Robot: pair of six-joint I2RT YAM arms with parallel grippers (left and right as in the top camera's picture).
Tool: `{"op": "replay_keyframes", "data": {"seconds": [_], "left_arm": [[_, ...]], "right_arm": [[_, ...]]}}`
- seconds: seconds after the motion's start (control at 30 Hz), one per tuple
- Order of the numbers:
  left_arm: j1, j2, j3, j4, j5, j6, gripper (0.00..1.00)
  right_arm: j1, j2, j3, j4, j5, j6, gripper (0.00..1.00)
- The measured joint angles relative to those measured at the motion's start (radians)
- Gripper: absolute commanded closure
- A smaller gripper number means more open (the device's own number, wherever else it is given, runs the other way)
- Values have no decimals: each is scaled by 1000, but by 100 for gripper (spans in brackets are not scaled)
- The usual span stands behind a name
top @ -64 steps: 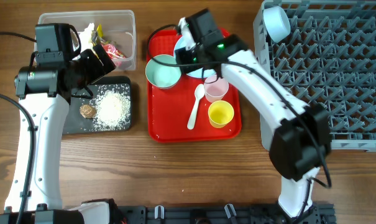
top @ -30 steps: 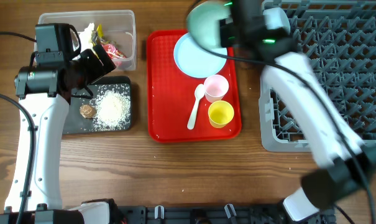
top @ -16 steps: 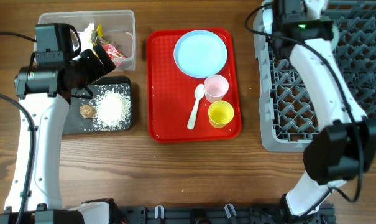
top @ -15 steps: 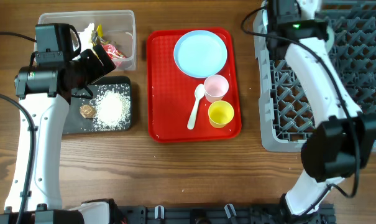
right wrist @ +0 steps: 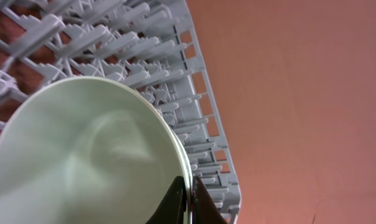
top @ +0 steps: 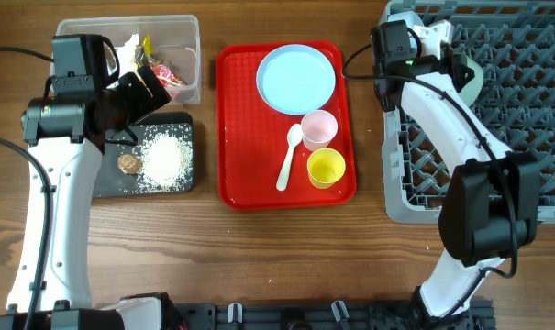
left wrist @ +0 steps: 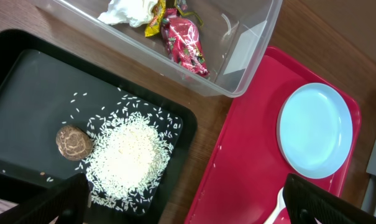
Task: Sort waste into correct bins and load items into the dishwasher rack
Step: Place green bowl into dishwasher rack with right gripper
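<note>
The right wrist view shows the right gripper (right wrist: 188,200) pinching the thin rim of a smooth, pale blue-green bowl (right wrist: 88,162). The bowl is tipped on edge over the grey peg-grid dishwasher rack (top: 534,137) at the table's far right corner. The left wrist view shows the left gripper (left wrist: 186,190) spread wide above loose rice grains (left wrist: 128,155) heaped on the matte black tray (left wrist: 26,74), far left.

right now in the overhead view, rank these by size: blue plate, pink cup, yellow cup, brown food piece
1. pale blue plate
2. yellow cup and pink cup: they look about alike, so no ranking between them
3. brown food piece
</note>
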Motion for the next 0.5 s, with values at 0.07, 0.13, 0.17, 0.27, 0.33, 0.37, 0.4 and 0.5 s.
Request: {"op": "replay_keyframes", "data": {"seconds": [0.07, 0.13, 0.17, 0.27, 0.33, 0.37, 0.4, 0.5], "left_arm": [[0, 0, 0, 0, 0, 0, 0], [0, 0, 0, 0, 0, 0, 0], [0, 0, 0, 0, 0, 0, 0], [0, 0, 0, 0, 0, 0, 0], [0, 0, 0, 0, 0, 0, 0], [0, 0, 0, 0, 0, 0, 0], [0, 0, 0, 0, 0, 0, 0], [0, 0, 0, 0, 0, 0, 0]], "right_arm": [[33, 0, 0, 17, -19, -3, 96], [52, 0, 0, 32, -38, -11, 96], [51, 0, 0, 33, -40, -11, 96], [54, -2, 1, 39, -66, -26, 74], [69, -2, 3, 58, -129, -33, 65], [82, -2, 4, 67, -178, -38, 61], [90, -2, 3, 68, -238, -48, 60], [95, 20, -8, 99, -356, -87, 37]]}}
